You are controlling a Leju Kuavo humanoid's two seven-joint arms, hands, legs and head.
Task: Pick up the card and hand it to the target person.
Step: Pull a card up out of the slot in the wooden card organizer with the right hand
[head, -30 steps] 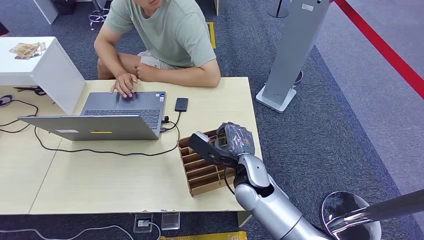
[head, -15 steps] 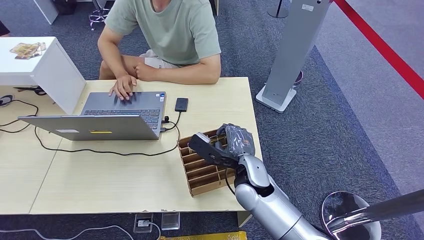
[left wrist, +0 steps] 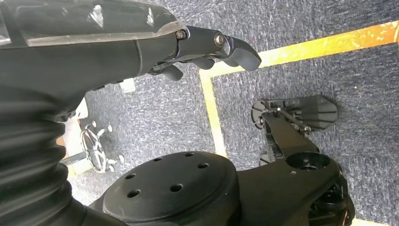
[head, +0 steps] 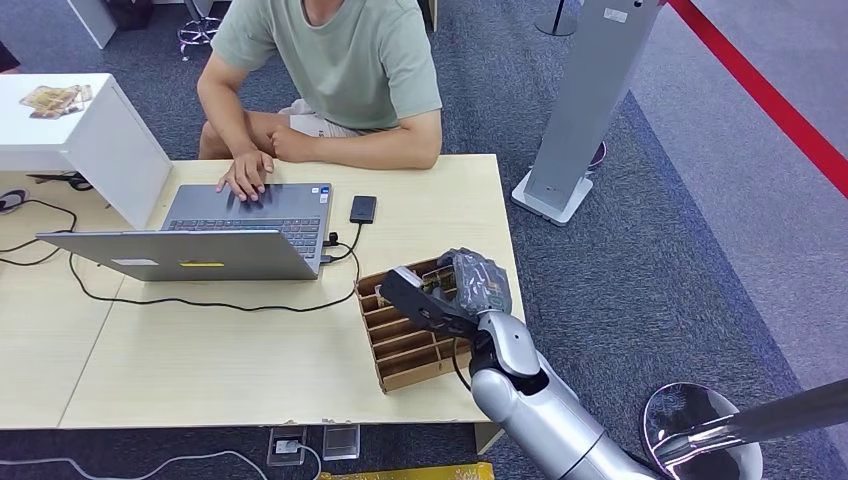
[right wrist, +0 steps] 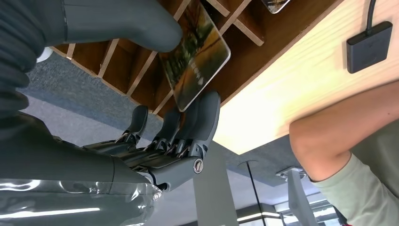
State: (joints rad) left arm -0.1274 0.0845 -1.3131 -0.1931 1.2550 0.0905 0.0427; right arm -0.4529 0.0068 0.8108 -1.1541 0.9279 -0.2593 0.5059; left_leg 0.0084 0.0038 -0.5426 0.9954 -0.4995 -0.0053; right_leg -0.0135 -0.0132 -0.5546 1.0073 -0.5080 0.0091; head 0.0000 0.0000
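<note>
Right hand pinching a shiny rounded picture card between thick grey thumb and dark fingers, likely so it cannot slip. Card just above the brown wooden slotted box, where cards stand in rows for easy picking. Box near the pale wooden table corner, close to the arm. Person in a green shirt seated at the far side by a grey laptop, probably waiting for it. Left hand hanging low over grey carpet, fingers curled in, holding nothing.

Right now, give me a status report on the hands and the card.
Right hand pinches the card over the wooden organizer. Left hand hangs empty, fingers curled. Person seated across the desk, laptop between.
</note>
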